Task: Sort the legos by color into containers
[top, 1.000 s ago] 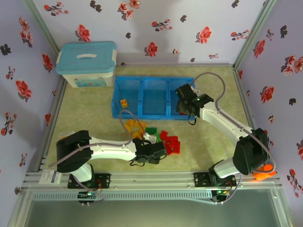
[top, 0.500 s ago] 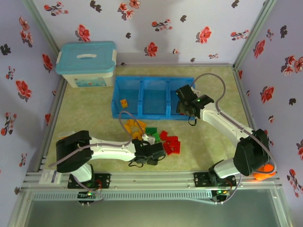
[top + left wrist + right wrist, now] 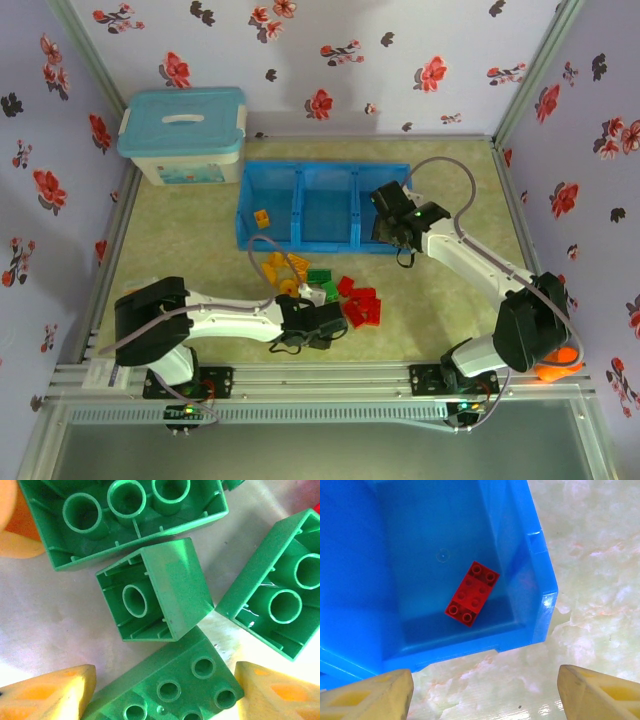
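The blue tray [image 3: 320, 205] lies across the middle of the table. An orange-yellow lego [image 3: 262, 216] sits in its left compartment. A red lego [image 3: 472, 593] lies in the right compartment [image 3: 435, 535]. My right gripper [image 3: 385, 228] hangs over that compartment's near corner; it [image 3: 485, 695] is open with nothing between its fingers. The loose pile has yellow legos [image 3: 280, 268], green legos [image 3: 320, 275] and red legos [image 3: 360, 302]. My left gripper [image 3: 318, 298] is low over the green ones. It [image 3: 165, 695] is closed on a studs-up green lego [image 3: 175, 682], held between its fingers.
A white storage box with a pale-blue lid [image 3: 183, 135] stands at the back left. More green legos [image 3: 155, 595] lie upturned close around the left gripper. An orange object [image 3: 555, 370] sits by the right arm's base. Flowered walls enclose the table.
The left gripper has edged slightly left over the pile. The right gripper has hardly moved above the tray's right compartment.
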`<state>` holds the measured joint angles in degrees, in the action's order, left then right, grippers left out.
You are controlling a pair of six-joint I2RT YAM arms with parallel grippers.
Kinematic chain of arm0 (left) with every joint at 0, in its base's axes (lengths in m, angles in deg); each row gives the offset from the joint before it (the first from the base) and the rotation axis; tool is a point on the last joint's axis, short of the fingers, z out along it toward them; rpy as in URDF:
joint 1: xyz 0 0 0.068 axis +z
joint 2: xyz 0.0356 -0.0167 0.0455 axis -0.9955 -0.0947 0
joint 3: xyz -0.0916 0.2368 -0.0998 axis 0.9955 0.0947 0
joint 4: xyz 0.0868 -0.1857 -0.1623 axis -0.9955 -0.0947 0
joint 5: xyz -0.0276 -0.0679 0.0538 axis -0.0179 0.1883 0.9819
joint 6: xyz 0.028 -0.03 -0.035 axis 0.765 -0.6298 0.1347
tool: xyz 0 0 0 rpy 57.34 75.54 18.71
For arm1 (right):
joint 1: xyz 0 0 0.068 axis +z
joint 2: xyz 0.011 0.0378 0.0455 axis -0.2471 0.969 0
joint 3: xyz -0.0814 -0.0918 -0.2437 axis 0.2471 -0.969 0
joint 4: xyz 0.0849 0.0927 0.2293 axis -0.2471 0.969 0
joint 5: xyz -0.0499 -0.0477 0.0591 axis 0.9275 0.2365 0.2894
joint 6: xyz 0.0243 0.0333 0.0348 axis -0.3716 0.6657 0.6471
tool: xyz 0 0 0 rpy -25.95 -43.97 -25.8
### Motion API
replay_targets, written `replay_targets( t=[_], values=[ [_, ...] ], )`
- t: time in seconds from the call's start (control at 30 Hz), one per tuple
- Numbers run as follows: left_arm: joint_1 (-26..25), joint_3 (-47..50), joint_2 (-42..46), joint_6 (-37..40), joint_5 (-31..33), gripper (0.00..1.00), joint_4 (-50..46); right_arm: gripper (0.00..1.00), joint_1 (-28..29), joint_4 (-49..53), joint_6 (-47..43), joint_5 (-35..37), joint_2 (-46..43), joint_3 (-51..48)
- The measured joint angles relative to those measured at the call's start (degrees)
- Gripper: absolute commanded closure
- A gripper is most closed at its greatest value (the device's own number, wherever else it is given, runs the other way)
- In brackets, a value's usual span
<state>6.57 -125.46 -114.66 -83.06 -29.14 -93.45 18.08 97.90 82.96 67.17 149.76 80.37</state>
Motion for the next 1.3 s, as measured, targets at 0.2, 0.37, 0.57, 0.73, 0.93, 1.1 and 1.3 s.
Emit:
replay_targets(
  t=[0.2,0.37,0.57,0.73,0.93,1.1,1.3],
  values=[
    [0.66,0.11,0.09,0.07,-0.04,0.36,0.24,0.24,0.28,0.00,0.00,0.02,0.00,0.00],
    [2.08,0.22,0.17,1.20,-0.04,0.38,1.05,0.24,0.46,0.00,-0.02,0.02,0.00,0.00],
    [2.86,-0.26,0.17,3.06,-0.02,0.39,-0.15,0.24,0.63,0.02,0.00,0.04,0.00,0.02],
    [2.84,-1.86,0.90,3.98,0.35,0.39,-3.10,0.24,0.63,0.02,0.00,0.04,0.00,0.02],
    [3.04,-4.50,4.79,5.55,1.49,0.38,-6.27,0.24,0.63,0.02,0.00,0.07,0.00,0.02],
    [6.60,-8.66,6.60,9.07,1.95,0.38,-7.30,0.24,0.63,0.02,0.00,0.42,-0.26,0.02],
    [14.88,-17.42,6.19,15.78,2.29,0.38,-8.04,0.23,0.63,0.07,-0.02,0.90,-3.37,-0.09]
  ],
)
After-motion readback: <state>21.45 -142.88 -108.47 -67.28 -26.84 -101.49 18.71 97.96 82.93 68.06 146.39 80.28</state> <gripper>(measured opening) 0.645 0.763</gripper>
